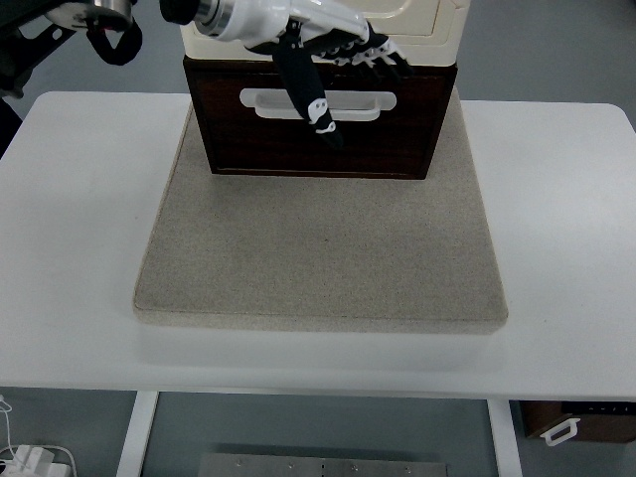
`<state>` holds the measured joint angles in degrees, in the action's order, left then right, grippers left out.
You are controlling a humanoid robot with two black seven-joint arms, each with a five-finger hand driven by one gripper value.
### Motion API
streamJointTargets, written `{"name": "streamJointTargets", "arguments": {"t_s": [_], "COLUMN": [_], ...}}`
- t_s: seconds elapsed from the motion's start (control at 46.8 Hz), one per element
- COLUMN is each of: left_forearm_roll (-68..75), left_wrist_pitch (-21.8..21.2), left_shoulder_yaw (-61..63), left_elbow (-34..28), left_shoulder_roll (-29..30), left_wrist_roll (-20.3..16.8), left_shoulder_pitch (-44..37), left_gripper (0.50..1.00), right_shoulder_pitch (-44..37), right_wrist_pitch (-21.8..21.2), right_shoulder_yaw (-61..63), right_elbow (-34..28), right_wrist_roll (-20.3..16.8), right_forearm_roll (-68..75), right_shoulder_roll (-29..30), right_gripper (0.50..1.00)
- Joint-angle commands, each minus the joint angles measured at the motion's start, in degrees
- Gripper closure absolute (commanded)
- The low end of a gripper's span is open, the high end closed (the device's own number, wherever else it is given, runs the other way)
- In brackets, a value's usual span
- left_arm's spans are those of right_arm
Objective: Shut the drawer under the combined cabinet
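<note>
The combined cabinet stands at the far edge of the mat, with a cream upper part point(427, 30) over a dark brown lower drawer point(397, 134). The drawer has a white handle point(363, 102). My left hand point(343, 55), white with black fingers, reaches in from the top left and hovers at the top of the drawer front. Its fingers point(388, 55) stretch out to the right along the seam between the two parts and hold nothing. The thumb point(313, 99) hangs down across the handle. How far the drawer stands out cannot be told from this angle.
The cabinet sits on a beige mat point(318, 258) on a white table point(70, 199). Black arm hardware point(104, 35) shows at the top left. Below the table, a brown box with a white handle point(576, 422) is at the bottom right, and cables point(30, 459) are at the bottom left.
</note>
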<state>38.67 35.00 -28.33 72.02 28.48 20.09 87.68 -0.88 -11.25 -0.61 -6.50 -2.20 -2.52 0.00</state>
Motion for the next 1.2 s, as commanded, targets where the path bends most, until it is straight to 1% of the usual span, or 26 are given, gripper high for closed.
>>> {"name": "streamJointTargets", "arguments": {"t_s": [0.0,0.193,0.385,0.471,0.599,0.77,0.834,0.898,1.027,1.07,1.176], "left_forearm_roll": [-0.87,-3.77,-9.92,-10.72,-10.72,-10.89,-10.81,-10.72,-10.89,-10.89,-12.47], "left_wrist_pitch": [0.00,0.00,0.00,0.00,0.00,0.00,-3.26,-8.00,-21.18,-24.70,-29.45], "left_shoulder_yaw": [-6.81,-19.38,-30.19,-35.29,-41.79,-43.74,-42.95,-42.33,-40.14,-39.70,-38.90], "left_elbow": [-0.48,-2.06,-6.98,-11.01,-19.63,-28.07,-30.36,-32.38,-36.77,-38.35,-43.45], "left_shoulder_roll": [0.70,3.60,4.83,4.83,4.74,5.88,6.15,6.06,5.36,5.01,1.94], "left_wrist_roll": [0.03,0.03,-0.23,-1.28,-3.92,-6.38,-7.08,-7.26,-8.14,-8.49,-8.58], "left_shoulder_pitch": [-0.14,-0.23,-0.23,-0.23,0.03,0.12,-0.23,-0.93,-3.04,-3.13,-4.18], "left_gripper": [0.500,0.500,0.500,0.500,0.500,0.500,0.500,0.500,0.500,0.500,0.500], "right_shoulder_pitch": [0.01,0.01,0.01,0.01,0.01,0.01,0.01,0.01,0.09,0.09,0.27], "right_wrist_pitch": [0.00,0.00,0.00,0.00,0.00,0.00,0.00,0.00,-0.09,-0.09,-0.09], "right_shoulder_yaw": [0.00,0.00,0.00,0.00,0.17,0.44,0.44,0.17,0.09,0.09,0.09], "right_elbow": [0.00,0.00,0.00,0.00,0.00,0.00,0.00,0.00,-0.09,-0.09,-0.09], "right_wrist_roll": [0.00,0.00,0.00,0.00,0.00,0.00,0.00,0.00,0.00,0.00,0.00], "right_forearm_roll": [-0.03,-0.03,-0.03,0.06,-0.03,0.06,0.06,0.06,0.15,0.24,0.15], "right_shoulder_roll": [0.00,0.00,0.00,0.00,0.00,0.00,0.00,0.00,0.00,0.00,0.00], "right_gripper": [0.548,0.548,0.548,0.548,0.548,0.548,0.548,0.548,0.548,0.548,0.548]}}
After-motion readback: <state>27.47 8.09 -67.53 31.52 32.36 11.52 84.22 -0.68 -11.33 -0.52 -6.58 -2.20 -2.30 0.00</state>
